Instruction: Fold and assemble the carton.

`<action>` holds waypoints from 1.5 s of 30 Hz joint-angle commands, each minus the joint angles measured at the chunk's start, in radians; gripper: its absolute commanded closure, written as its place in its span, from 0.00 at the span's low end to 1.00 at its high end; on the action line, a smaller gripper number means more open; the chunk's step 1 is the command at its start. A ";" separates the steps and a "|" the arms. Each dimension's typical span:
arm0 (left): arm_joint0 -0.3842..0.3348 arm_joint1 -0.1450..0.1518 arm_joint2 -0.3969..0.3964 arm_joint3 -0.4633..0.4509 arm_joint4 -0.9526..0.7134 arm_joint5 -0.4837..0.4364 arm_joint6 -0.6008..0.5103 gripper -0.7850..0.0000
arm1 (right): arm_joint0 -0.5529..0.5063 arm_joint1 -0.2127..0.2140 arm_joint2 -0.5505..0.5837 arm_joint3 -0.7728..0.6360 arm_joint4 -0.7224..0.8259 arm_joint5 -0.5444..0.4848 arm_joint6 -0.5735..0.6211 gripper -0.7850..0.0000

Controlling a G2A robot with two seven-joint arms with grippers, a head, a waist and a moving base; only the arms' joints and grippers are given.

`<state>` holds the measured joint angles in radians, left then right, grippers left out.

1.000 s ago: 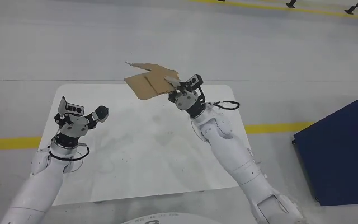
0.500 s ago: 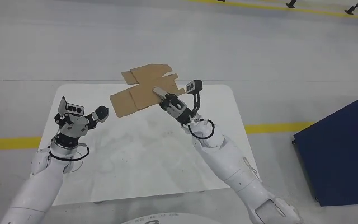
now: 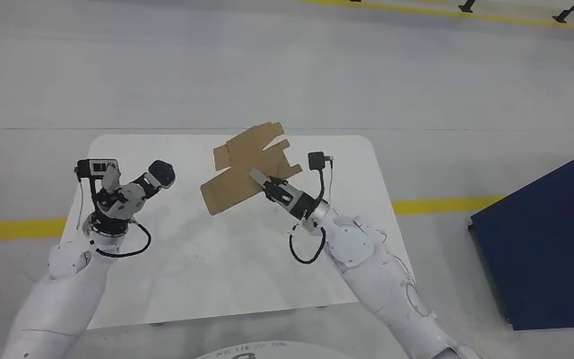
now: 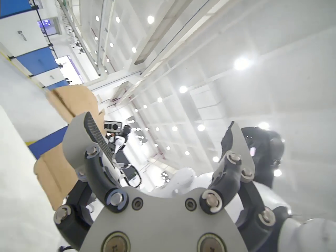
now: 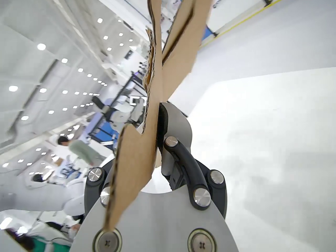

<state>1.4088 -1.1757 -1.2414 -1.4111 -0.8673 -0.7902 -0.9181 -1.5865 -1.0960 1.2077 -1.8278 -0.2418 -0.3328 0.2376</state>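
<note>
The right gripper [image 3: 263, 179] is pinching the flat carton [image 3: 244, 167] by one edge, tilted above the far middle of the table [image 3: 224, 269], and the left gripper [image 4: 160, 132], hovering wide open nearby, is probably needing to grasp a free panel squarely, apart from that pinch.

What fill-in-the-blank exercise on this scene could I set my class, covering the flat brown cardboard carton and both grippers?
1. The right gripper is ___ on the flat brown cardboard carton.
2. The left gripper is ___ and holds nothing.
3. The number of grippers touching the carton is ___.
Missing words: shut; open; one.
</note>
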 commanded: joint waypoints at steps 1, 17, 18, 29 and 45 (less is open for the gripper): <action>-0.014 -0.006 0.023 -0.013 0.064 -0.023 0.021 0.00 | -0.026 -0.001 0.004 -0.026 0.005 -0.003 -0.024 1.00; -0.017 -0.020 0.037 -0.043 0.278 -0.096 0.173 0.00 | 0.013 -0.001 -0.038 -0.018 0.042 0.009 0.159 1.00; -0.018 -0.022 0.042 -0.039 0.314 -0.107 0.194 0.00 | 0.013 0.000 -0.032 -0.017 0.039 0.013 0.155 1.00; -0.039 -0.042 0.098 0.017 0.491 -0.048 0.318 0.00 | 0.008 0.000 -0.022 -0.017 0.080 -0.022 0.175 1.00; -0.094 -0.032 0.088 0.140 0.086 0.192 -0.018 0.00 | -0.029 0.006 0.018 -0.005 0.126 -0.189 0.181 1.00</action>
<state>1.3212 -1.2074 -1.1526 -1.2869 -0.7761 -0.5974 -0.9223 -1.6131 -1.0903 1.2227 -1.8330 -0.1173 -0.5159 0.4157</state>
